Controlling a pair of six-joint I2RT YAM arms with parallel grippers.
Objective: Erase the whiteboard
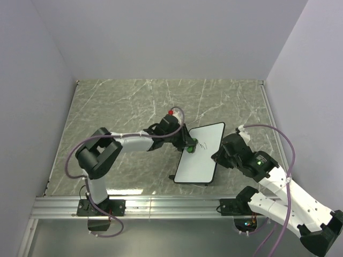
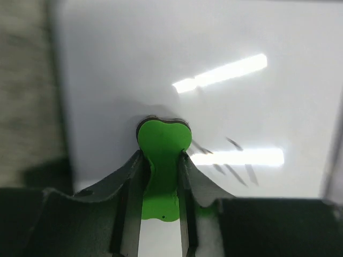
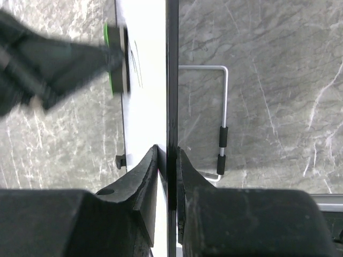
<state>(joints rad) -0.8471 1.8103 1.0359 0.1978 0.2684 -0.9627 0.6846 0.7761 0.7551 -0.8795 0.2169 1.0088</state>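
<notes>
The whiteboard (image 1: 202, 155) is white with a thin black rim and lies tilted at the table's middle right. Black scribbled marks (image 1: 202, 143) sit near its upper left part. My left gripper (image 1: 188, 148) is shut on a small green eraser block (image 2: 162, 155) and presses it on the board's surface (image 2: 257, 118), just left of the marks (image 2: 236, 168). My right gripper (image 3: 167, 155) is shut on the board's right edge (image 3: 171, 80), seen edge-on. The eraser (image 3: 113, 59) and left fingers show blurred at the far side of the board in the right wrist view.
A wire stand (image 3: 222, 134) with black sleeves shows behind the board in the right wrist view. The marble tabletop (image 1: 123, 101) is walled at the back and both sides. A metal rail (image 1: 161, 206) runs along the near edge.
</notes>
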